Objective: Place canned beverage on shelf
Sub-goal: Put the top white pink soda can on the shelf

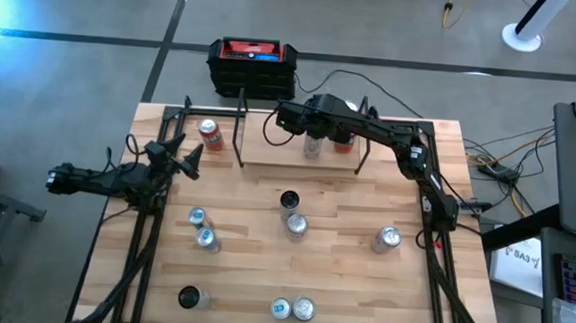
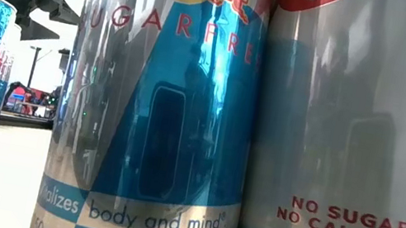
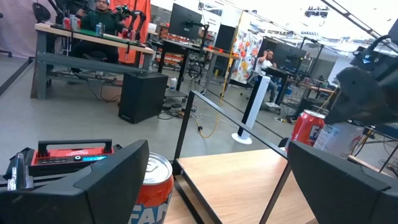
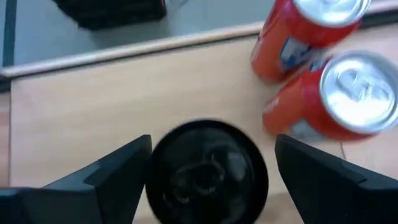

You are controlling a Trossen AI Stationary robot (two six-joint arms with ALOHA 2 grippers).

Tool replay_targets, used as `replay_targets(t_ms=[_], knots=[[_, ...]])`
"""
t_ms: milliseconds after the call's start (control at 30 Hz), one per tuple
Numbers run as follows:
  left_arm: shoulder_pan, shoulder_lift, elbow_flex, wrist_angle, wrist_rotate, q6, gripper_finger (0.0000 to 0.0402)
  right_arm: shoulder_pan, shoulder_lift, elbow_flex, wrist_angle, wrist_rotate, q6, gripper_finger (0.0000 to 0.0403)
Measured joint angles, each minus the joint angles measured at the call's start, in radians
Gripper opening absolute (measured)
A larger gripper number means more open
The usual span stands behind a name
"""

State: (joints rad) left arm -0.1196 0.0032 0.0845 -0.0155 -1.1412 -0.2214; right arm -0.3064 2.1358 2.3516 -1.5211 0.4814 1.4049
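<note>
Right end effector (image 4: 208, 180) astride black-topped can (image 4: 208, 171)

"SUGARFREE" on blue can (image 2: 158, 106)

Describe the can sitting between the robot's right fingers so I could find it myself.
Find the low wooden shelf at the table's far edge. The right gripper hangs over its board, fingers apart either side of a black-topped can. Its two neighbours, the orange cans, have silver tops.
</note>
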Motion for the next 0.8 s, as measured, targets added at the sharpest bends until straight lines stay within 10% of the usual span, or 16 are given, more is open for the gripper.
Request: replay_targets(t_ms=[800], knots=[[0.000, 0.000, 0.000, 0.000, 0.000, 0.000, 0.0368, -0.010, 0.009, 0.000, 0.001, -0.141, -0.043, 0.0327]])
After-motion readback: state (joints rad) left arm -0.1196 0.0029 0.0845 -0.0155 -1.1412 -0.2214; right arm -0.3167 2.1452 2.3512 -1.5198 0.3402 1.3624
